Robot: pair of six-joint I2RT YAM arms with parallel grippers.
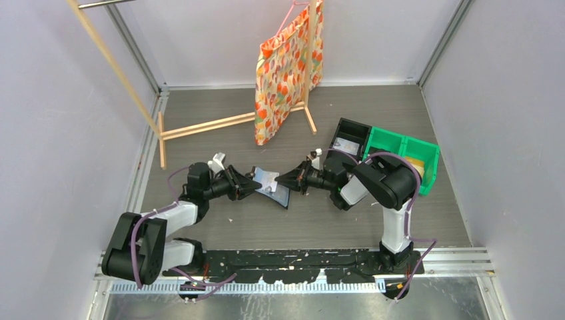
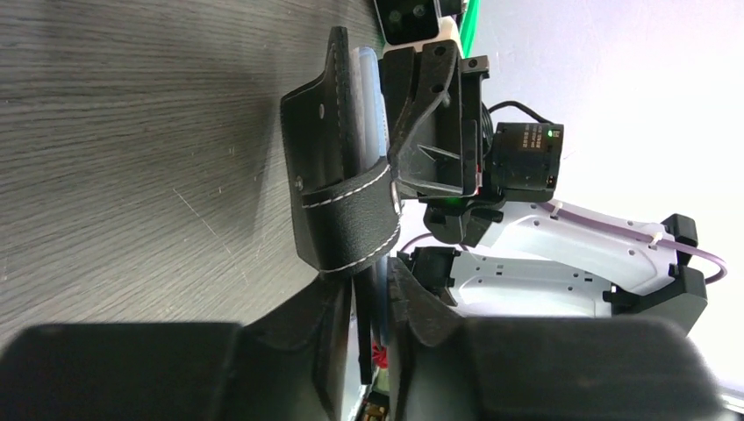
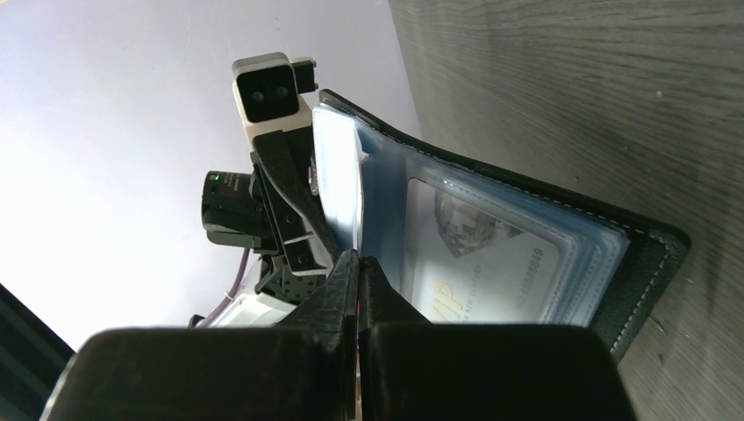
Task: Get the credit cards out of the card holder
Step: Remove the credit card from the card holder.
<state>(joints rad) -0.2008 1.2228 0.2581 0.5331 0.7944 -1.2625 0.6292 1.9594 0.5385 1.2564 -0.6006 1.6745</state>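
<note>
1. Dark wood-grain desk (image 3: 570, 79), walled by pale panels, carried everything in view.
2. On the right end effector (image 3: 357, 263) the jaws were pressed together on a thin pale leaf at the open edge of the card holder (image 3: 649, 254). Whether that leaf was a bare card or a clear sleeve could not be told. The pinch probably served to peel one layer away from the rest.
3. On the left end effector (image 2: 373, 285) the jaws stood narrow on either side of the black cover's edge, just below the stitched clasp tab. A sliver of gap showed, so I could not tell whether they clamped it. This looked like a bracing hold, steadying the holder against the other arm's pull.
4. The holder sat between the two end effectors near the desk's middle, spread open, one half low by the desk and the other raised. Whether it rested on the surface was unclear.
5. Its blue-grey pockets held the credit cards (image 3: 487, 259). One pale card with printed lettering lay behind a clear window. One appeared to be out already.
6. Beyond the right arm a black bin (image 1: 351, 127) and a green bin (image 1: 400, 137) stood side by side. Something pale and card-like lay in the black one and something yellowish in the green, both too small to name for sure.
7. At the back a patterned bag (image 1: 286, 73) hung on a wooden rack (image 1: 206, 125), well apart.
</note>
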